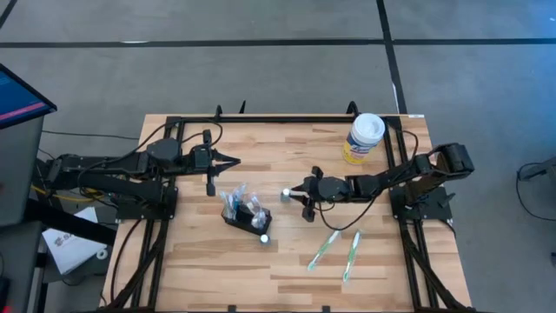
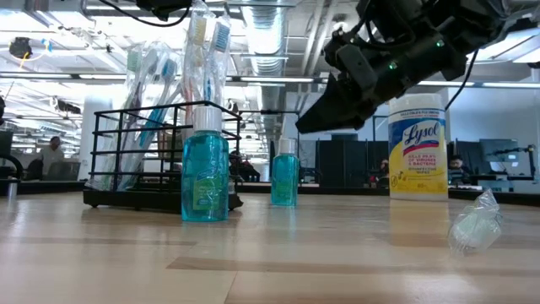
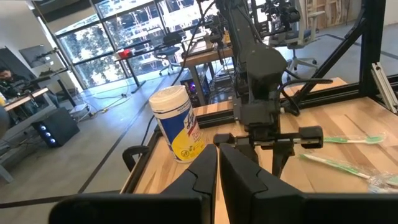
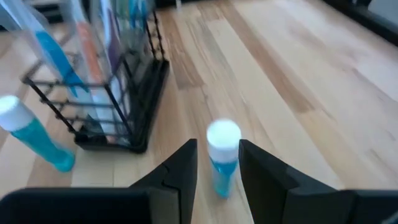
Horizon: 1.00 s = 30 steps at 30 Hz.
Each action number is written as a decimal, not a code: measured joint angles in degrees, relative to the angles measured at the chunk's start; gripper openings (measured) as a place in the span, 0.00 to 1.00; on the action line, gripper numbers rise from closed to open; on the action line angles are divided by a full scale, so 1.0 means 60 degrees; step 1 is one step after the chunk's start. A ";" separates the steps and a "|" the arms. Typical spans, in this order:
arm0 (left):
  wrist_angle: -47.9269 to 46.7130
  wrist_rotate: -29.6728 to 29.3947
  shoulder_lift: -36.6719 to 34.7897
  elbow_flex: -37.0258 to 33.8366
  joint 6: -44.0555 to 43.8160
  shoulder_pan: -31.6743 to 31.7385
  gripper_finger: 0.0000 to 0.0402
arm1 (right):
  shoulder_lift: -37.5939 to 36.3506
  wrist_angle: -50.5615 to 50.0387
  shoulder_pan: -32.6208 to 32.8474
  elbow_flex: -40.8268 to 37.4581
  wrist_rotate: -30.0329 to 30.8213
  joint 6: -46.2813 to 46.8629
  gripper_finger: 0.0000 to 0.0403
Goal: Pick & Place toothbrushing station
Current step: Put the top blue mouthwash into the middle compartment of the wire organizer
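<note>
Looking about halfway done from here: the black holder point(image 1: 242, 211) sits mid-table already stuffed with wrapped toothbrushes, right gripper point(image 4: 216, 163) open just short of a small blue bottle point(image 4: 222, 156), two toothbrushes point(image 1: 337, 249) loose nearby, left gripper point(image 1: 228, 160) pinched shut, waiting.

Toothbrushes point(image 1: 236, 202) in station point(image 1: 245, 217)

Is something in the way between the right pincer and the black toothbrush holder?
Yes. A small blue bottle with a white cap stands right before the open right pincer, with the toothbrush holder farther on.
</note>
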 joint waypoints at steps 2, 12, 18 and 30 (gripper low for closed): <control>0.0002 0.0000 0.0000 0.0000 0.0000 0.0000 0.03 | 0.0000 -0.0181 -0.0003 -0.0014 0.0003 0.0109 0.27; 0.0002 0.0000 0.0000 0.0000 0.0000 0.0000 0.03 | 0.0000 -0.0604 -0.0058 -0.0011 0.0003 0.0138 0.27; 0.0002 0.0000 0.0000 0.0000 0.0000 0.0000 0.03 | 0.0042 -0.0644 -0.0054 -0.0011 0.0003 0.0138 0.27; 0.0020 0.0000 0.0000 0.0000 0.0000 0.0000 0.03 | 0.1324 0.0085 -0.0084 -0.0025 -0.0070 0.0306 0.27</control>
